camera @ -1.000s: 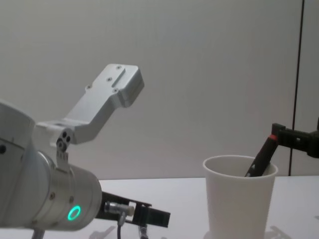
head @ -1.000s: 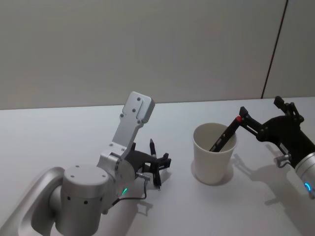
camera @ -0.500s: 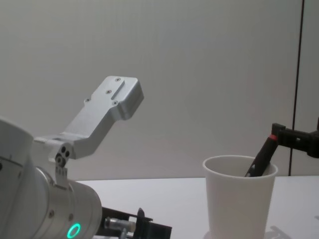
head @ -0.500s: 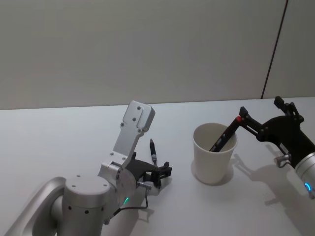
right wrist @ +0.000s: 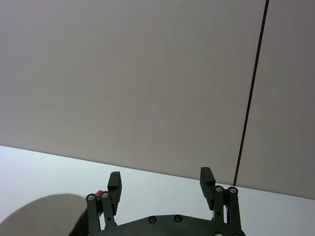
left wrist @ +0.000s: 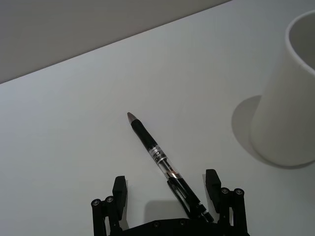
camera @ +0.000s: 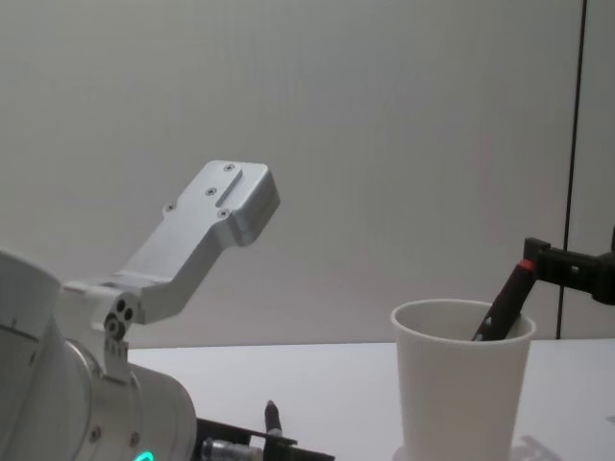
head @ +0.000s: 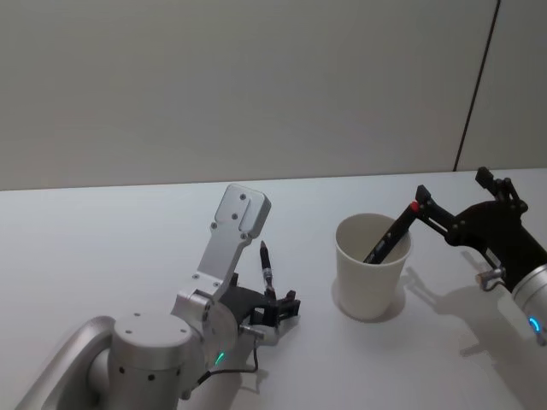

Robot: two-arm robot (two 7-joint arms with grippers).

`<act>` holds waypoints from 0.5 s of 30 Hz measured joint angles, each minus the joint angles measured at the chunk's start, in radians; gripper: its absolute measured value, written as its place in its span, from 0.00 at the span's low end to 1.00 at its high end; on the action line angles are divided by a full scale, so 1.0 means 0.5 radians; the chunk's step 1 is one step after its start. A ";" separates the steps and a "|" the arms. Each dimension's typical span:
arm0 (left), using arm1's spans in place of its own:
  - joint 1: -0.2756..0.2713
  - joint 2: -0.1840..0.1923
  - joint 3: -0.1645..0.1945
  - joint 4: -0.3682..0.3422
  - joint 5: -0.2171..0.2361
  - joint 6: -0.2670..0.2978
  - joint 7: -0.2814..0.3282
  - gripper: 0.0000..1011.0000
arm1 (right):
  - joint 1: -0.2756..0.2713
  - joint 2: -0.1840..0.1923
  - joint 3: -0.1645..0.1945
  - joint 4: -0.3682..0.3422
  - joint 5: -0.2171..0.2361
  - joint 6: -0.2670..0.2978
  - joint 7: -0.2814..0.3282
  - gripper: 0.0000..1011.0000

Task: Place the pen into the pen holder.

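Since a second ago the left gripper (left wrist: 166, 179) has drawn back toward the robot, baring more of the black pen (left wrist: 152, 147), which has hardly shifted. That pen lies on the white table (head: 102, 239), left of the pen holder (head: 369, 273) and apart from it, its tip pointing away from the gripper and its rear end between the spread, unclenched fingers, near one of them. Another pen with a red end (head: 389, 239) already leans inside the holder against its rim. The right gripper (head: 452, 184) hangs just beside that red end, released and empty. Judging from this, one pen is delivered, while the table pen remains to be grasped, lifted and dropped in.
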 joint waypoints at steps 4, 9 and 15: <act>0.009 -0.002 -0.001 -0.002 0.015 0.001 -0.014 0.99 | 0.000 0.000 0.000 0.000 0.000 0.000 0.000 0.99; 0.015 -0.003 -0.002 -0.002 0.028 0.001 -0.025 0.99 | 0.000 0.000 0.000 0.000 0.000 0.000 0.000 0.99; 0.022 -0.004 -0.003 -0.003 0.043 -0.002 -0.038 0.99 | 0.000 0.000 0.000 0.000 0.000 0.000 0.000 0.99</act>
